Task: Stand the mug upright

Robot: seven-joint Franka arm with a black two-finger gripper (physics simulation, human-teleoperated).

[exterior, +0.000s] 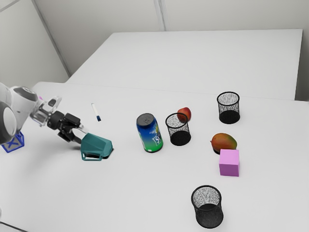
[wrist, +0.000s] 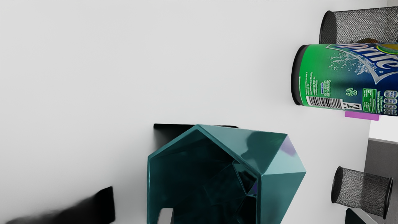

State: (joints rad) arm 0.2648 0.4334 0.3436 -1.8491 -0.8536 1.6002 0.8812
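Bright, diffuse light washes the smooth white counter (exterior: 145, 198), with soft-edged grey shadow beneath the white robot arm (exterior: 24, 108). The glossy, faceted teal mug (wrist: 279, 193) carries pale sheen and a lilac tint outside, its hollow nearly black.

Over at the exterior view's nine o'clock, the arm (exterior: 23, 107) runs out of frame, half covering a blue box (exterior: 17, 143)! Two o'clock from the soda can (exterior: 148, 134), a mesh bin (exterior: 179, 136) partly screens the red fruit (exterior: 185, 110); the pink block (exterior: 229, 167) hides some mango (exterior: 223, 140). Now the wrist view: its edge crops the mug (wrist: 279, 193) and the can's top, whose smallest print defies reading!
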